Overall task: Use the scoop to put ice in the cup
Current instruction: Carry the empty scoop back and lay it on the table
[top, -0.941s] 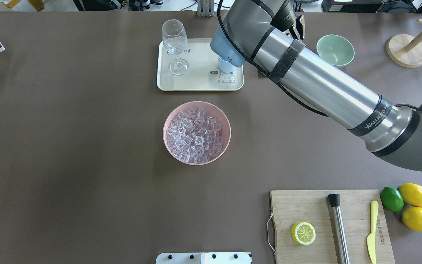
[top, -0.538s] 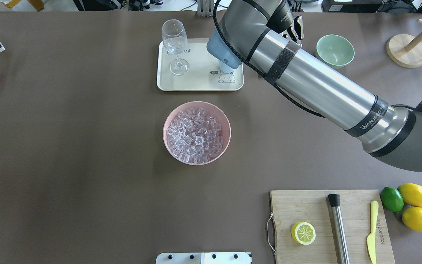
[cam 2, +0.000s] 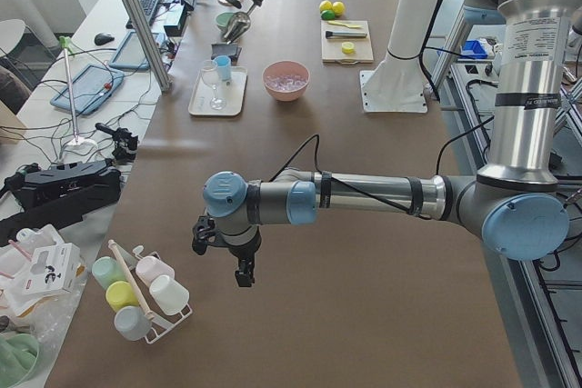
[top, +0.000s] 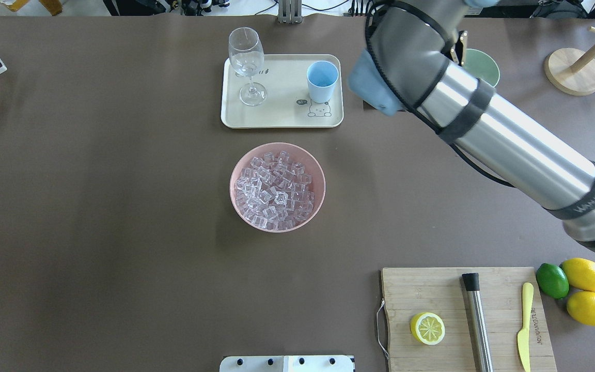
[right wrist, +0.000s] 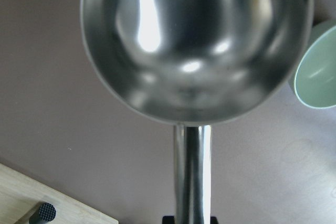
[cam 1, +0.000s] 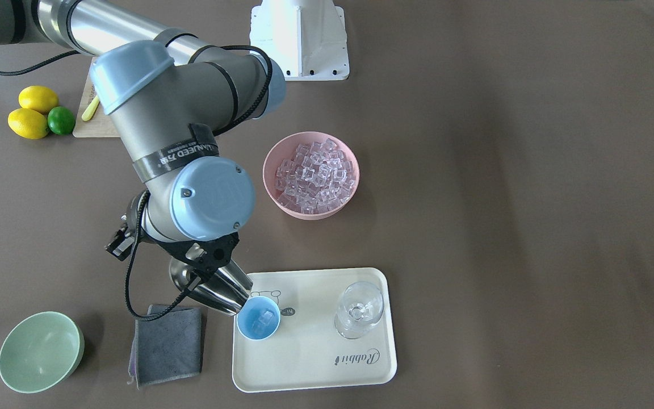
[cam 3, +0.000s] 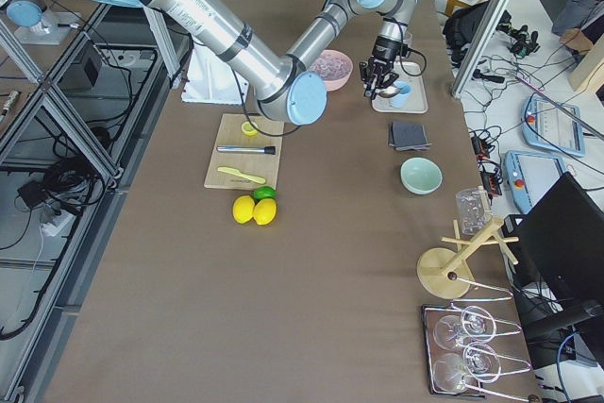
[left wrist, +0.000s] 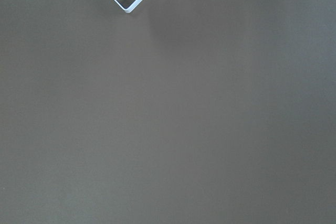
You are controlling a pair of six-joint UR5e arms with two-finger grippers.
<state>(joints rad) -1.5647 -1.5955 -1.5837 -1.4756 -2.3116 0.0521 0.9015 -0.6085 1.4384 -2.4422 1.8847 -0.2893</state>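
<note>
Bench: a brown bench (top: 122, 217) carries everything.
Tray: a cream tray (top: 282, 111) lies at the upper middle of the overhead view, with the cup (top: 322, 81) on its right half and a clear stemmed glass (top: 246, 62) on its left half, apart from each other.
Ice: most of the ice (top: 276, 191) is heaped in a pink bowl (top: 233, 186) at the middle of the frame, below the tray. A few cubes show inside the cup in the front-facing view.
Scoop: the scoop (cam 1: 213, 291) is tilted just left of the cup in the front-facing view, over the tray's corner, its lip at the cup's rim. In the right wrist view its trough is bare.
Right claw: the right claw (cam 1: 210, 262) is pinched on the scoop's handle.
Left claw: the left claw (cam 2: 242, 274) hangs over bare bench in the lower left of the left side view. I cannot tell whether it is spread or pressed together.
Around: a grey cloth (cam 1: 168, 343) and a pale green bowl (cam 1: 40, 352) sit at the lower left of the front-facing view. A cutting board (top: 432, 294) at the lower right of the overhead view holds a half lemon (top: 427, 328), a steel cylinder (top: 477, 320) and a yellow knife (top: 525, 325).
In the way: in the overhead view the right arm hides the scoop, the claw and part of the green bowl.
</note>
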